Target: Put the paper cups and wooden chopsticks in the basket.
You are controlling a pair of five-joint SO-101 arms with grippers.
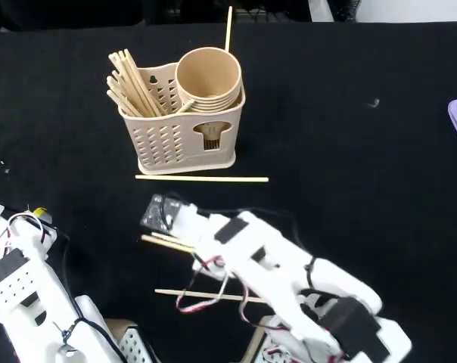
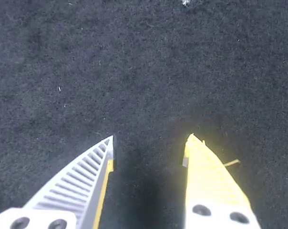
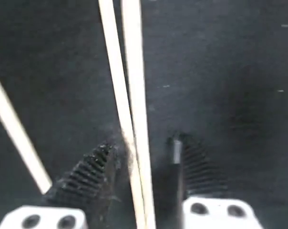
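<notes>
Paper cups and wooden chopsticks are kept in separate basket compartments; right gripper is parted astride two loose chopsticks, left gripper parted, empty

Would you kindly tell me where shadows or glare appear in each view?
High view: even light, with no shadow of the basket readable on the black cloth. Left wrist view: a dark shadow lies on the cloth inside the open left claw. Right wrist view: the two chopsticks inside the right claw glow pale, and the cloth beside them darkens.
</notes>
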